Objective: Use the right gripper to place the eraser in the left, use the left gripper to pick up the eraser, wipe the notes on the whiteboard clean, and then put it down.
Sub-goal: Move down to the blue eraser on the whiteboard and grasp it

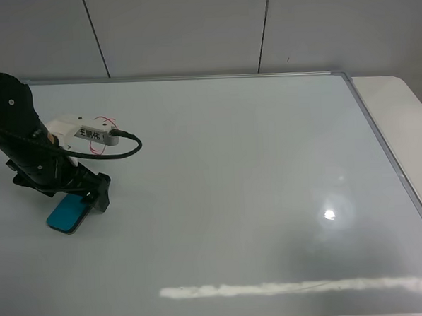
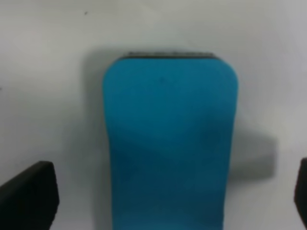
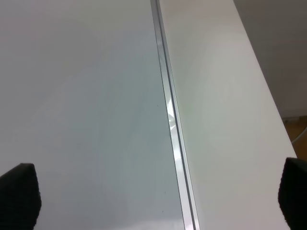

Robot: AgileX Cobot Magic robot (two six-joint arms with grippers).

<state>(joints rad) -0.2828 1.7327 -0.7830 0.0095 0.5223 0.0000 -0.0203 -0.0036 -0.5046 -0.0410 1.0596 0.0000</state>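
The left gripper (image 2: 165,199) hangs low over the whiteboard (image 1: 232,164) with its jaws spread wide. The eraser (image 2: 170,143) lies flat on the board, teal side up, straight between the two fingertips (image 2: 29,196). One end reaches out ahead of the tips and the other runs back under the wrist. A strip of bare board shows on each side of the eraser, so neither finger touches it and nothing is pinched.

From above, the eraser pokes out beneath the gripper on the side nearer the camera. The notes (image 1: 107,123) sit behind the gripper, near it, on the far side of the arm. They are partly hidden by the cable's white connector (image 1: 82,133).

The right gripper (image 3: 156,194) is also spread wide and holds nothing. Below it runs the board's silver frame (image 3: 172,134), with board under one fingertip and the table (image 3: 225,120) under the other. The eraser is nowhere near it.
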